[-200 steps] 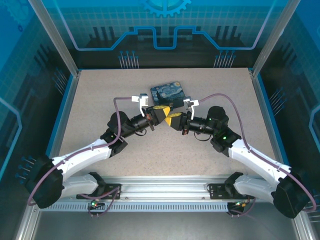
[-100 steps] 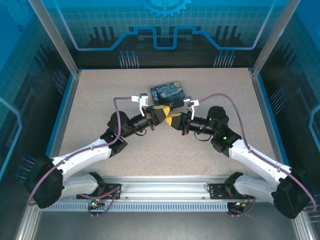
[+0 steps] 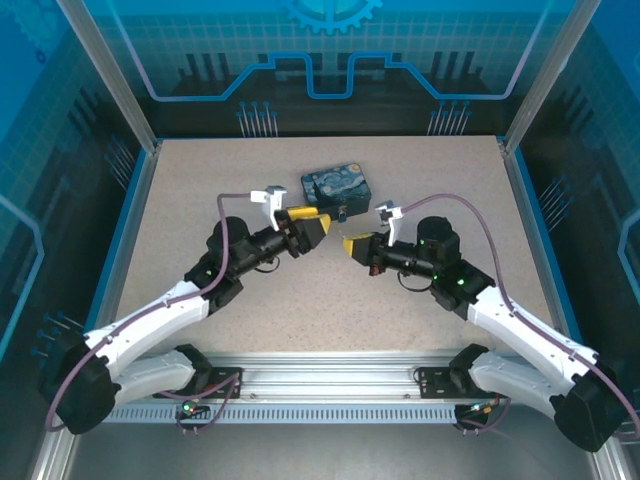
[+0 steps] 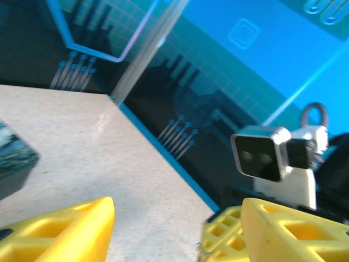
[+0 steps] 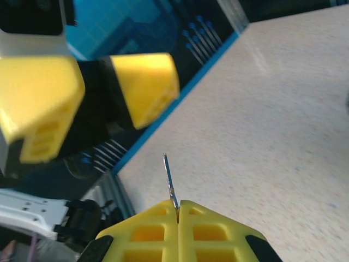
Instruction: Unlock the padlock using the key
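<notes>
The key (image 5: 169, 177) is a thin silvery blade sticking up from the tips of my right gripper (image 5: 178, 204), which is shut on it. From above, that gripper (image 3: 347, 243) hovers over the table middle, just right of my left gripper (image 3: 322, 226). My left gripper (image 4: 174, 234) is open with nothing between its yellow fingers (image 4: 60, 229); the right gripper's tip shows past them. A small dark thing (image 3: 343, 211) at the near edge of the blue Starry-Night tin (image 3: 338, 186) may be the padlock; it is too small to tell.
The tin stands on the speckled table (image 3: 200, 200) behind both grippers, and its corner (image 4: 11, 164) shows in the left wrist view. Blue panels and metal posts wall the table. Bare tabletop lies to the left, right and front.
My left gripper has opened and pulled back to the left. My right gripper has drawn away to the right, still shut on the key, so a gap now separates the two.
</notes>
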Motion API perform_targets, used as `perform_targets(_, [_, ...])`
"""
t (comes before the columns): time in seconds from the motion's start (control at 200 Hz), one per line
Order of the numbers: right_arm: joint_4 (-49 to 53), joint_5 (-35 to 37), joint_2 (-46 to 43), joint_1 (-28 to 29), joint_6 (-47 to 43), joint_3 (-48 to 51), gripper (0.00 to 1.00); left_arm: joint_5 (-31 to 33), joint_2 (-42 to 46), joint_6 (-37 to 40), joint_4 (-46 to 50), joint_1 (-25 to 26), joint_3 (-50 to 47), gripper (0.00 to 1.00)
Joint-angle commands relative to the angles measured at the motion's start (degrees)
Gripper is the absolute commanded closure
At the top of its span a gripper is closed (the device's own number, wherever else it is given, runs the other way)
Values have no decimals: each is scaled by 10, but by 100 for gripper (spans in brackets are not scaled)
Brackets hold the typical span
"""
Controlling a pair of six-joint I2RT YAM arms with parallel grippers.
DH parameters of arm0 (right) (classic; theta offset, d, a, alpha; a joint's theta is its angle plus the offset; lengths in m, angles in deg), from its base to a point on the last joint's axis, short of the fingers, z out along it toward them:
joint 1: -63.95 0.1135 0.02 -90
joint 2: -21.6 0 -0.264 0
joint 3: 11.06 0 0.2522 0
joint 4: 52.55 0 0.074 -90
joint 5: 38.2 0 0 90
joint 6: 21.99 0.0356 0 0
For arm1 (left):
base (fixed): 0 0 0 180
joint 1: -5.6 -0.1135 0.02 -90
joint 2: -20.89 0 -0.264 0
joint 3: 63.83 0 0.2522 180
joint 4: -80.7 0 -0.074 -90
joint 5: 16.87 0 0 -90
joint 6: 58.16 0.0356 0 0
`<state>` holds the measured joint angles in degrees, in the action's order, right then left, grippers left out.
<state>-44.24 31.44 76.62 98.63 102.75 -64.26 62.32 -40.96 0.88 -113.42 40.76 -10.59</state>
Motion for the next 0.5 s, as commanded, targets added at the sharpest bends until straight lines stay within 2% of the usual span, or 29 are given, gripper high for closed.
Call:
perform_targets(0.0, [131, 89, -27, -16, -38, -13, 100, 47, -2, 61, 122, -17, 33, 29])
perform_targets(0.085, [201, 129, -38, -41, -33, -16, 100, 74, -36, 102, 205, -23, 79, 22])
perform_targets(0.17, [256, 148, -44, -73, -26, -14, 100, 80, -85, 139, 248, -24, 122, 16])
perform_targets(0.315, [316, 165, -54, -117, -14, 5, 100, 76, -192, 179, 289, -26, 206, 14])
perform_targets(0.495, [327, 167, -79, -134, -8, 35, 100, 55, -336, 201, 314, -26, 321, 13])
